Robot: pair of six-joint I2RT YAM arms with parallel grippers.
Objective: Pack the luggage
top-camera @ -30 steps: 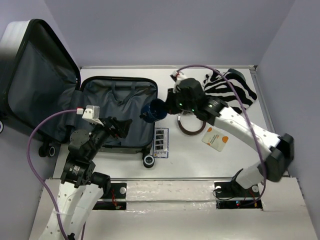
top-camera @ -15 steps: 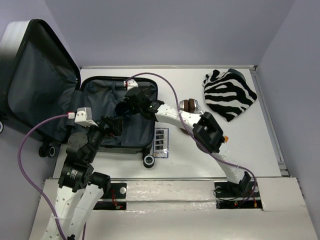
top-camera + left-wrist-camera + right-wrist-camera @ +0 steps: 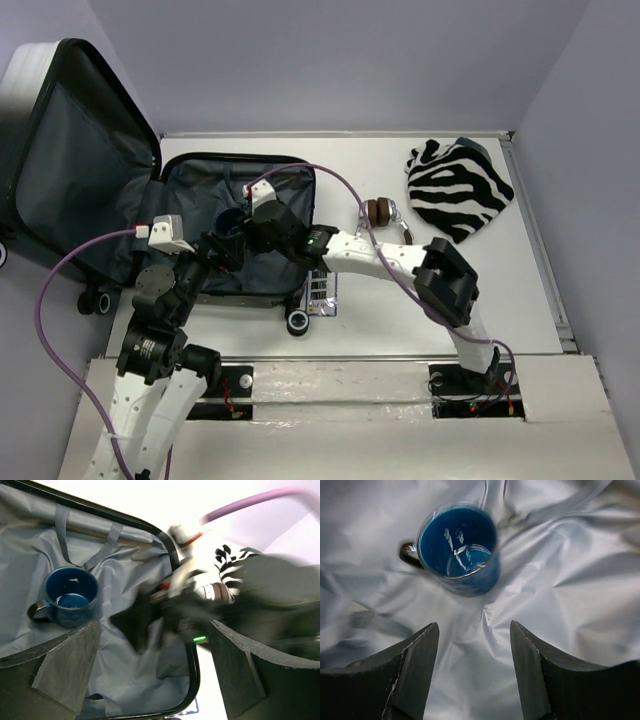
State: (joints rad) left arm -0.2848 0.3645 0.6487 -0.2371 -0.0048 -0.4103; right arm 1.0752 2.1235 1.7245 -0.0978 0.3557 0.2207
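Note:
The luggage (image 3: 195, 190) lies open at the left of the table, lid (image 3: 70, 170) raised, grey lining (image 3: 565, 605) showing. A blue mug (image 3: 459, 544) sits upright on that lining, touched by no finger; it also shows as the mug (image 3: 70, 595) and the mug (image 3: 228, 221). My right gripper (image 3: 474, 630) hangs just short of the mug, jaws open and empty; from above the right gripper (image 3: 243, 228) is inside the case. My left gripper (image 3: 155, 627) is wide open over the lining, nothing between its fingers, hovering at the case's near side (image 3: 224, 250).
A zebra-striped cloth (image 3: 458, 188) lies at the back right. A brown round object (image 3: 378, 211) sits right of the case. A card of small dark items (image 3: 320, 285) lies by the case's front corner, near a caster wheel (image 3: 298, 322). The right arm (image 3: 200, 615) crosses the case rim.
The right arm swung left from mid-table with the blue mug, reached into the luggage and opened its jaws, leaving the mug on the lining. The left arm barely moved.

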